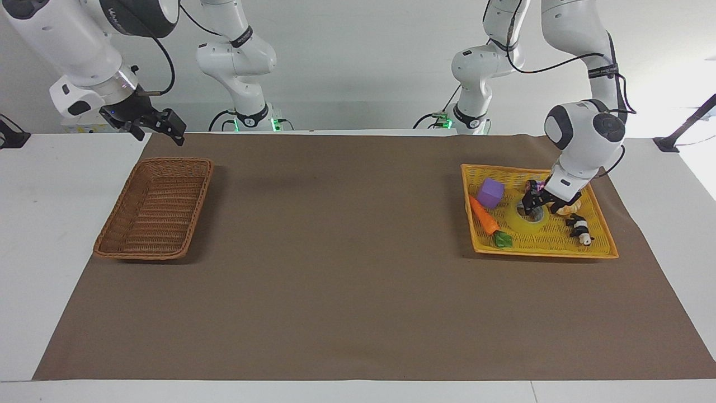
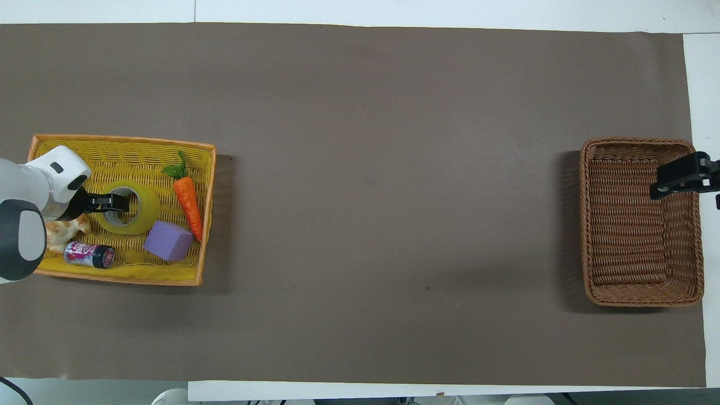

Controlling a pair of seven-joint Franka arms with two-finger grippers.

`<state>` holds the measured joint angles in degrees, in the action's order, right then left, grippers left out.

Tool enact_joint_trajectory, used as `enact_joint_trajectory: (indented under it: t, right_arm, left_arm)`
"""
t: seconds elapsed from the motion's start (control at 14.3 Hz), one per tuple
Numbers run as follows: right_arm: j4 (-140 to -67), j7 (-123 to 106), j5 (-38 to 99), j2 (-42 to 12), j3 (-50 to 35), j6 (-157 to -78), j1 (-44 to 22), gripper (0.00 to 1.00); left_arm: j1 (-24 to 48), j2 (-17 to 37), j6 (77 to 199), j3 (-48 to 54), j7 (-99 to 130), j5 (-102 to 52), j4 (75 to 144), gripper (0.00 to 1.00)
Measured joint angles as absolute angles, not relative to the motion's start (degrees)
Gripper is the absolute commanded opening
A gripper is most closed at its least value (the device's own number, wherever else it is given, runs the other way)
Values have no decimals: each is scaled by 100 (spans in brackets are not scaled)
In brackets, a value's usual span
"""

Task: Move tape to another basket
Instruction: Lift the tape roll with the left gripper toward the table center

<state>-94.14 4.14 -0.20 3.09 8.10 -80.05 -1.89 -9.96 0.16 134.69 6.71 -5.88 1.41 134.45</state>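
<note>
Facing view: wide roll of translucent yellow packing tape (image 1: pixel 529 219) lying flat in the flat bright yellow woven tray (image 1: pixel 601 246), between the orange toy carrot (image 1: pixel 484 215) and the pale bread-like piece (image 1: pixel 568 209). Left gripper (image 1: pixel 532 206) down at the roll's rim on the bread side, one finger apparently inside the grey-white core; finger gap and actual hold on the wall not readable. Right gripper (image 1: pixel 159 124) waiting in the air above the brown woven wicker basket (image 1: pixel 154 207), fingers not readable either. Best done by confirming a firm pinch across the roll's wall, then lifting straight up clear of the tray rim before carrying toward the wicker basket; risk of snagging the bread. Overhead view: tape (image 2: pixel 140 211) core hole facing straight up, so roll axis vertical, no long axis along the table. Left gripper (image 2: pixel 115 202) over the core's edge; purple block (image 2: pixel 167 241) and small can (image 2: pixel 90 254) just beside the tape, nearer the robots.
</note>
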Motion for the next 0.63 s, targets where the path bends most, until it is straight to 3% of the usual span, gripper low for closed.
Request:
enact_joint_trajectory:
  t: [0.28,0.42,0.63]
  right_arm:
    - [-9414,414,-20,309,810,-8005,-189,99]
    - [-9414,414,-20,309,810,-8005,-189,99]
    - [-9414,414,-20,309,810,-8005,-189,99]
  left_arm:
    - [-1003,151,13602,672,-589,141,13573,81]
    - [-1003,177,13655,677,-592,141,13598,71]
    - [-1003,187,13697,692,-594,141,13612,67]
